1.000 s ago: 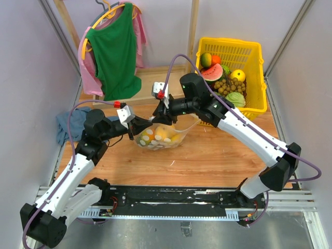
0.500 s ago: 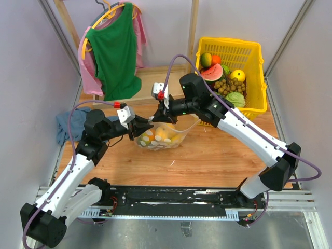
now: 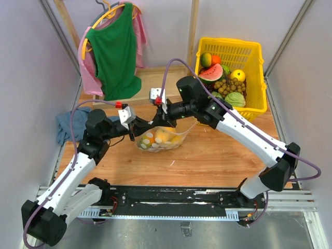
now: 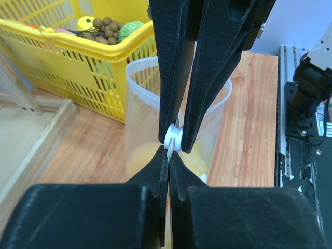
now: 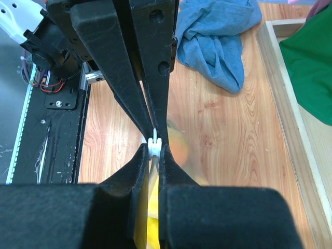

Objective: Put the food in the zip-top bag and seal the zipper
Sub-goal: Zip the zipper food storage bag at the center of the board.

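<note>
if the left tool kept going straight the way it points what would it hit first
Probably the right tool, facing it head-on: both pinch the pale zipper strip of the clear white-dotted plastic bag, stretched between them. The gap between their tips is hard to judge.

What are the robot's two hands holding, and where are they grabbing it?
Both hold the zip-top bag. The left gripper and right gripper each pinch its zipper along the mouth edge, at separate spots.
</note>
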Action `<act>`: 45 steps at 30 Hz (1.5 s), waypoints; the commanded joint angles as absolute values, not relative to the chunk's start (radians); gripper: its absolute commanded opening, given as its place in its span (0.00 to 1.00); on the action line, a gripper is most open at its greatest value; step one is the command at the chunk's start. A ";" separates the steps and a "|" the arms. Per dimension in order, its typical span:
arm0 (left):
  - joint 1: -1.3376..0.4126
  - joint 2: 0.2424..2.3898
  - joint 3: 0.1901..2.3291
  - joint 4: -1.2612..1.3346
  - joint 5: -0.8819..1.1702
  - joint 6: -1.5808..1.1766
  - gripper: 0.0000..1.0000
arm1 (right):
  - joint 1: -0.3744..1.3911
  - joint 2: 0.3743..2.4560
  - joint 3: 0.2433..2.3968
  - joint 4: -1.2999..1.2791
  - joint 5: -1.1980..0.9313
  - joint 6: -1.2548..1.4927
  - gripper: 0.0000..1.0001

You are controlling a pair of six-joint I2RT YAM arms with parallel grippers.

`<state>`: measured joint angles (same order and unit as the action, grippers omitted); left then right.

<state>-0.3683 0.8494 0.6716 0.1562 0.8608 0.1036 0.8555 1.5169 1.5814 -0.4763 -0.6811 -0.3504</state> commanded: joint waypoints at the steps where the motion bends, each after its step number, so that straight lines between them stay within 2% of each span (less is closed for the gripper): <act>1: -0.374 0.850 0.660 0.214 0.901 0.086 0.00 | 0.872 1.526 1.621 -0.525 -0.669 -0.396 0.01; 10: -0.373 0.847 0.659 0.236 0.853 0.024 0.00 | 0.870 1.479 1.574 -0.613 -0.445 -0.470 0.00; 22: -0.372 0.845 0.658 0.228 0.775 0.003 0.00 | 0.861 1.418 1.499 -0.656 -0.294 -0.511 0.01; 45: -0.340 0.850 0.657 0.157 0.396 -0.047 0.00 | 0.721 1.264 1.343 -0.752 -0.066 -0.370 0.01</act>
<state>-0.3607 0.8577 0.6559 0.1616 0.5190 -0.0391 0.7677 1.3167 1.3758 -0.6693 -0.1646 -0.4156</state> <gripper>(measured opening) 0.009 0.059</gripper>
